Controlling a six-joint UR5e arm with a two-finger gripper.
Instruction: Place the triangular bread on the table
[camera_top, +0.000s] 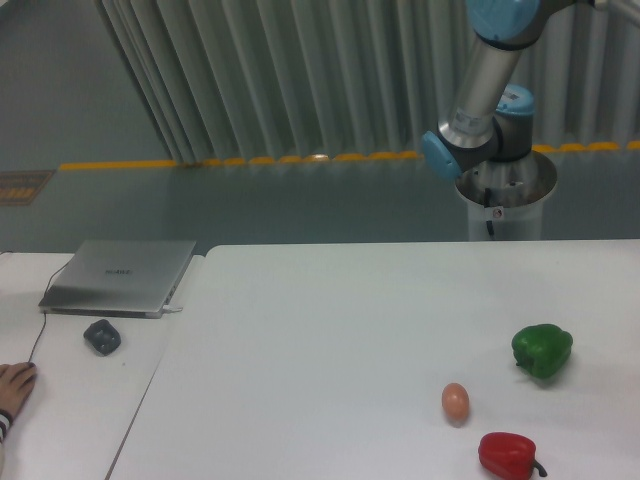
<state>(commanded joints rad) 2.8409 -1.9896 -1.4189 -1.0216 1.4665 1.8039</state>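
Observation:
The triangular bread is out of view. The table (350, 340) is a wide white top that fills the lower part of the camera view. Only the arm's base and lower joints (480, 120) show at the upper right behind the table. The arm runs out of the top of the frame, and the gripper is not in view.
A green bell pepper (542, 350), a small brown egg (455, 402) and a red bell pepper (510, 455) lie near the table's front right. On the narrower desk to the left are a closed laptop (120, 277), a dark mouse (102, 336) and a person's hand (15, 385).

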